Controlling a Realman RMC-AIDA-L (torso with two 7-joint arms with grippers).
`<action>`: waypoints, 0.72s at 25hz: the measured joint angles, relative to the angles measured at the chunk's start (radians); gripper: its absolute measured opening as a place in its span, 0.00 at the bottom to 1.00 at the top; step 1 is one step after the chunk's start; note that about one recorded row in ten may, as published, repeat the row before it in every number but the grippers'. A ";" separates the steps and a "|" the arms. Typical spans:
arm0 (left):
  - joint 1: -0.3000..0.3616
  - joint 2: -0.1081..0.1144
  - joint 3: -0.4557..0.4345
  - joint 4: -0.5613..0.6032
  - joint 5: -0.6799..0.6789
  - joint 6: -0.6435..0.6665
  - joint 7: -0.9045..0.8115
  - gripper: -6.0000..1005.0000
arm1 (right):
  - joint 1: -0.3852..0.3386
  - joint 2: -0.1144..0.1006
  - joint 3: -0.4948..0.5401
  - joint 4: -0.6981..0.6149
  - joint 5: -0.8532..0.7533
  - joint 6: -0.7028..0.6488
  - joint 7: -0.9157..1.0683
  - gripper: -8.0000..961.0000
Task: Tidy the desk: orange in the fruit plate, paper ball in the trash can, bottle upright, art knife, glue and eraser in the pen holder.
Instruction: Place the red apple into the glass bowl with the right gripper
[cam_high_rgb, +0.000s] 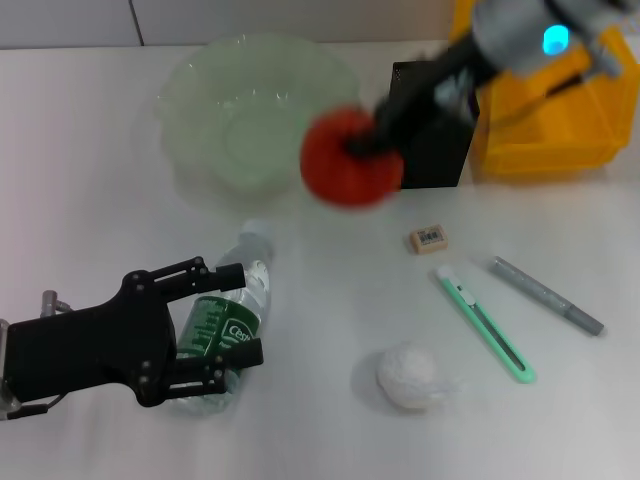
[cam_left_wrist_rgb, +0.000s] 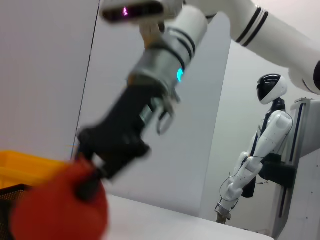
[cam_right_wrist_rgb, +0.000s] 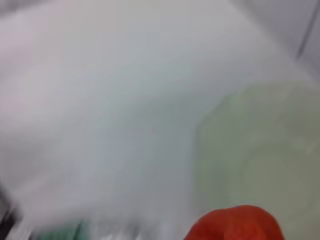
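Note:
My right gripper (cam_high_rgb: 365, 145) is shut on the orange (cam_high_rgb: 348, 160) and holds it in the air just right of the pale green fruit plate (cam_high_rgb: 190, 90). The orange (cam_left_wrist_rgb: 60, 205) also shows in the left wrist view, and the orange (cam_right_wrist_rgb: 235, 224) hangs beside the plate (cam_right_wrist_rgb: 260, 155) in the right wrist view. My left gripper (cam_high_rgb: 240, 315) is open above the lying bottle (cam_high_rgb: 225, 320) at the front left. On the table lie the eraser (cam_high_rgb: 427, 239), the green art knife (cam_high_rgb: 486, 322), the grey glue stick (cam_high_rgb: 546, 295) and the white paper ball (cam_high_rgb: 410, 377). The black pen holder (cam_high_rgb: 435, 130) stands behind the orange.
A yellow bin (cam_high_rgb: 550, 110) stands at the back right next to the pen holder. In the left wrist view a white humanoid robot (cam_left_wrist_rgb: 260, 150) stands in the background.

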 joint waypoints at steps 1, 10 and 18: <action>0.000 0.000 0.000 0.000 0.000 0.000 0.000 0.79 | 0.013 0.000 0.030 0.003 0.001 0.023 0.001 0.17; -0.012 -0.008 -0.002 0.000 0.000 -0.002 0.000 0.79 | 0.213 -0.001 0.084 0.381 0.027 0.511 -0.022 0.13; -0.014 -0.013 -0.004 0.000 0.000 -0.004 0.000 0.79 | 0.230 -0.001 0.085 0.441 0.152 0.629 -0.144 0.34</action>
